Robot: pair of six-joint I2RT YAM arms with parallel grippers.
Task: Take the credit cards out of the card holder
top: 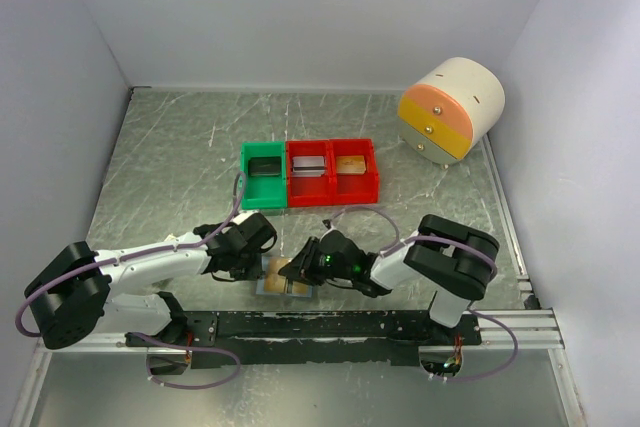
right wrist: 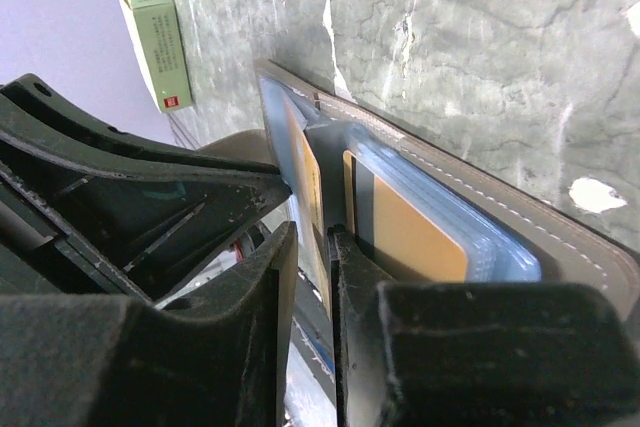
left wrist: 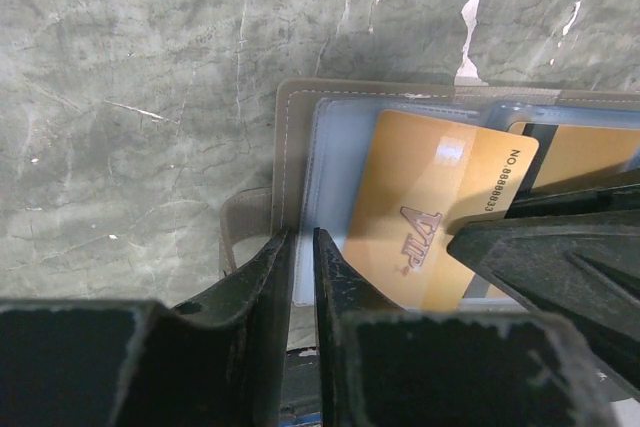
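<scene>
The grey card holder (top: 268, 289) lies open on the table just ahead of the arm bases. My left gripper (left wrist: 301, 242) is shut on the holder's left edge (left wrist: 290, 127). One orange credit card (left wrist: 420, 197) marked VIP sits tilted, partly out of the left pale blue pocket. My right gripper (right wrist: 312, 237) is slightly open at that card's edge (right wrist: 310, 177). A second orange card (right wrist: 410, 232) rests inside the right pocket. In the top view the left gripper (top: 255, 265) and right gripper (top: 303, 269) meet over the holder.
A green bin (top: 263, 174) and two red bins (top: 354, 169) stand in a row behind the holder. A round cream and orange container (top: 450, 107) is at the back right. A small pale green box (right wrist: 155, 37) lies by the wall.
</scene>
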